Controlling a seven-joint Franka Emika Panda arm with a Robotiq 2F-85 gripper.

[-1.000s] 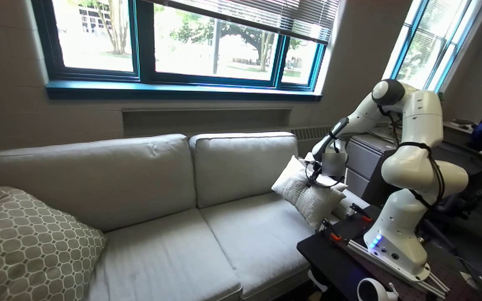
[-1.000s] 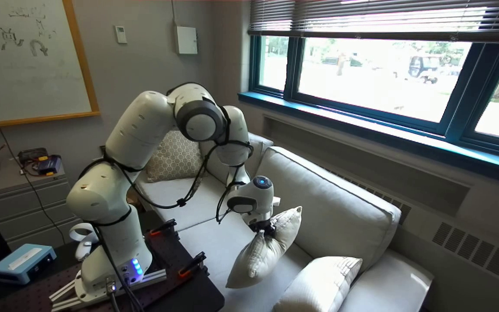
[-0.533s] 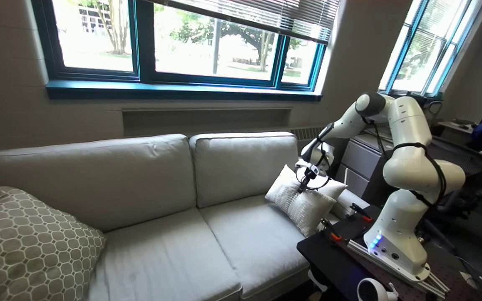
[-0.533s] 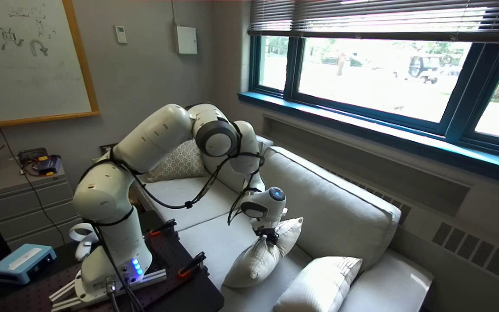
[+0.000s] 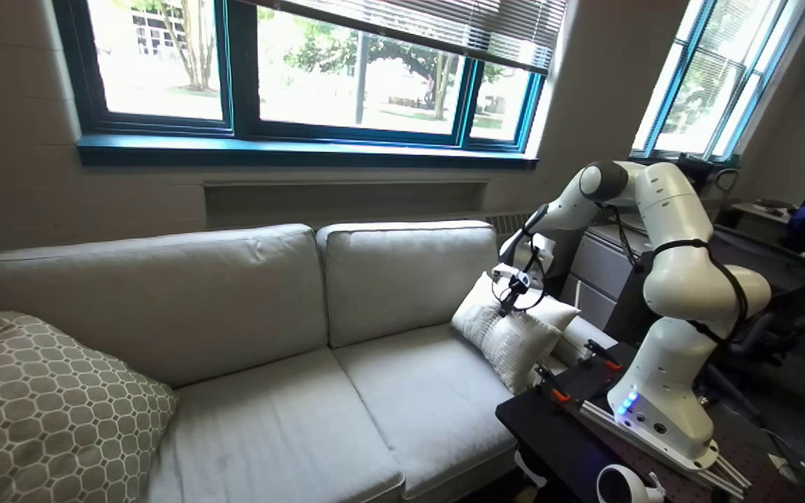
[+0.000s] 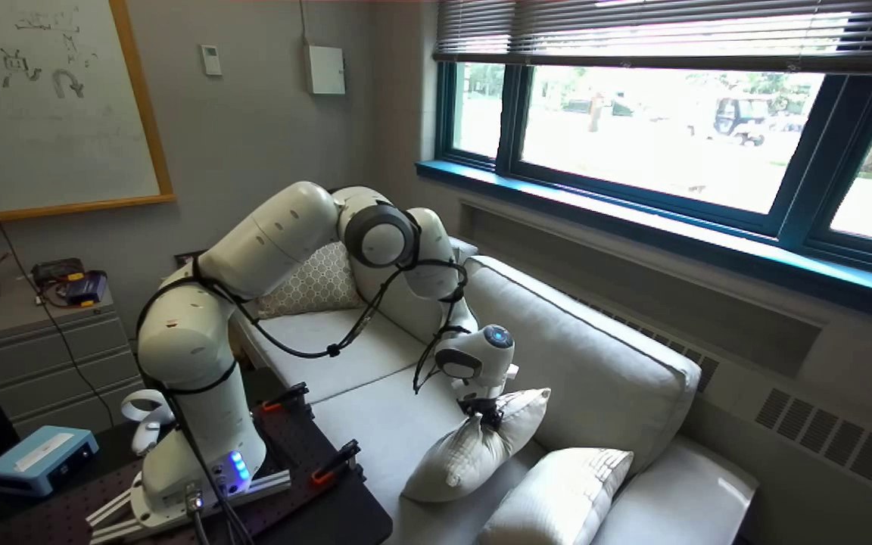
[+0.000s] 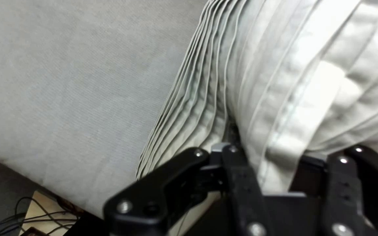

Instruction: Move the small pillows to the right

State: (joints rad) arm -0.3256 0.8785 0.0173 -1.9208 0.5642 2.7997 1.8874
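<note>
Daylight glares through the window (image 5: 346, 84) (washed nearly white), the wall (image 5: 15, 188) dim.

Pleated cloth pillow (image 7: 274, 82), matt cloth sofa (image 5: 270, 405); smooth arm (image 6: 273, 236)

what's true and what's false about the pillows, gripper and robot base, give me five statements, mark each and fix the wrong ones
1. The gripper is shut on a small pillow. True.
2. The other small pillow is on the sofa, beside an armrest. True.
3. The small pillows are at opposite ends of the sofa. False: both are at the same end, away from the patterned pillow.
4. Blue lights glow on the robot's base. True.
5. The gripper holds both small pillows. False: the other small pillow is apart from it.
</note>
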